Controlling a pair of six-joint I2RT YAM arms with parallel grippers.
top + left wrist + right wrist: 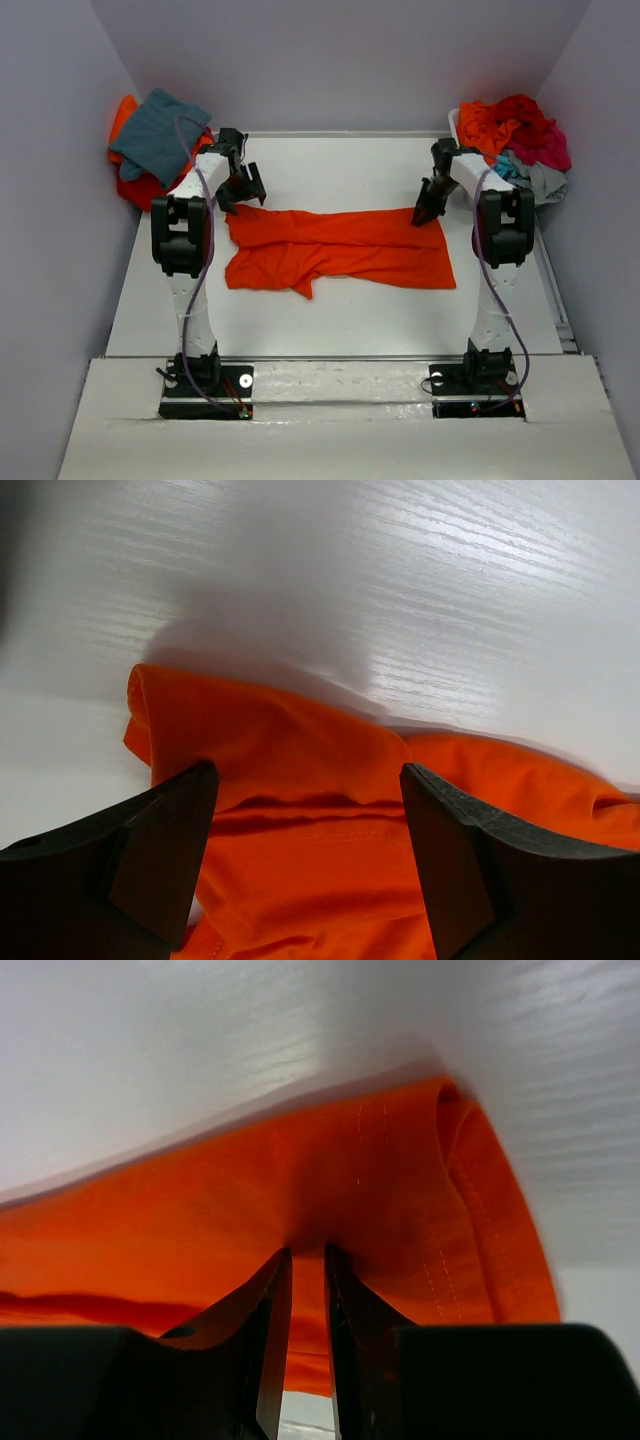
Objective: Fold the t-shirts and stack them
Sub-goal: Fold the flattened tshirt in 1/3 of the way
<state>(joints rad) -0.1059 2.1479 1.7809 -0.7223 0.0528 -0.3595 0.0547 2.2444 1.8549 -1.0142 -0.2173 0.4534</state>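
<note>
A bright orange t-shirt (340, 250) lies spread lengthwise across the middle of the white table. My left gripper (240, 190) hangs open just over the shirt's far left corner. In the left wrist view its fingers (170, 850) straddle a folded orange edge (300, 780) without closing on it. My right gripper (425, 215) is down at the far right corner. In the right wrist view its narrow jaws (307, 1252) are slightly open over the orange cloth (400, 1190), near the stitched hem.
A pile of t-shirts (155, 140), teal-grey over red and orange, sits at the far left against the wall. At the far right a white bin (455, 120) holds more shirts (515, 135) in orange, red, magenta, turquoise and grey. Walls close in on both sides.
</note>
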